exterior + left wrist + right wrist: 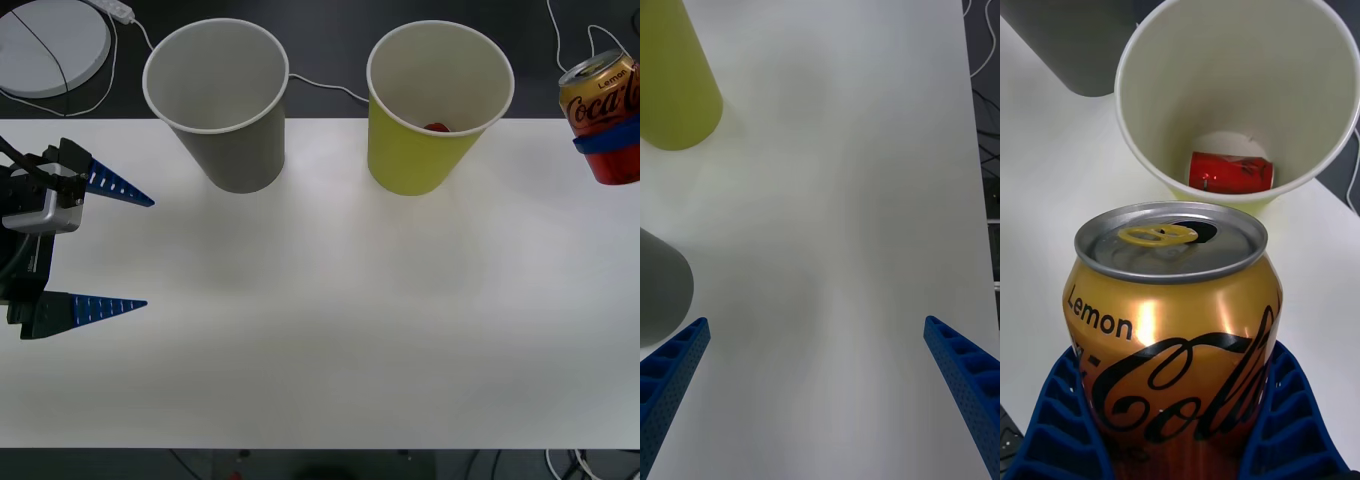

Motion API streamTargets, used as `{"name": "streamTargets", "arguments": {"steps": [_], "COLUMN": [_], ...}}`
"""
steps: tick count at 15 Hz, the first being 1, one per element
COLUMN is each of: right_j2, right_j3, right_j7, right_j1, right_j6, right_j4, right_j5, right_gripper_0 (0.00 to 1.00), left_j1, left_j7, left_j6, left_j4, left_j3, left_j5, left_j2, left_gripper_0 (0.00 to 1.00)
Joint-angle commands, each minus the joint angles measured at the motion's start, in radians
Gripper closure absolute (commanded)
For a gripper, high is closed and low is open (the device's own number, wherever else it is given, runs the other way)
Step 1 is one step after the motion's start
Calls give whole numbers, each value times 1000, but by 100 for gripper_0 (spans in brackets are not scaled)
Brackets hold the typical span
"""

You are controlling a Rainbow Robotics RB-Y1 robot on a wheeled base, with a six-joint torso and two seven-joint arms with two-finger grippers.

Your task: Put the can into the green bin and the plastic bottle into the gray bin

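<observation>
The step in hand was carrying the can (pixel 603 105) to the green bin (pixel 425 150). The right gripper (pixel 610 150) sat at the right edge of the front view, upper part, its blue fingers (pixel 1289 427) clenched around the lower body of the can and holding it upright above the table (pixel 320 320). In the right wrist view the can filled the lower half of the frame, gold top and tab facing up, with the green bin's open mouth just beyond it in the upper half. A red object (pixel 1230 172), seemingly another can lying on its side, lay on the bin's floor.

The next move, as I judge it, called for shifting the can toward frame center until it hung over the bin's mouth, high enough to pass the white rim, then releasing. The mouth was far wider than the can, so room was generous; clipping the near rim was the main risk, since the tapered bin could tip.

The gray bin (pixel 225 110) stood upper left of center, apart from the green one. The left gripper (pixel 95 245) rested at the left edge of the front view, jaws spread wide and holding nothing. The bare tabletop across the middle and bottom of the frame left free room.
</observation>
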Motion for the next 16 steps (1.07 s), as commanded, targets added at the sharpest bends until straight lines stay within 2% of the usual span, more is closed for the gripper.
{"name": "streamTargets", "arguments": {"steps": [1, 4, 9, 16], "right_j2": [-4, 0, 92, 269], "right_j3": [110, 254, 480, 627], "right_j7": [-2, -1, -1, 16], "right_j1": [-124, -276, -535, -728], "right_j6": [0, 0, 0, 0], "right_j4": [8, 52, 226, 506], "right_j5": [64, 119, 207, 371], "right_gripper_0": [100, 100, 100, 100], "left_j1": [0, 0, 0, 0], "left_j7": [0, 0, 0, 0], "left_j6": [0, 0, 0, 0], "left_j4": [0, 0, 0, 0], "left_j3": [0, 0, 0, 0], "left_j5": [0, 0, 0, 0], "left_j2": [0, 0, 0, 0], "left_gripper_0": [0, 0, 0, 0]}}
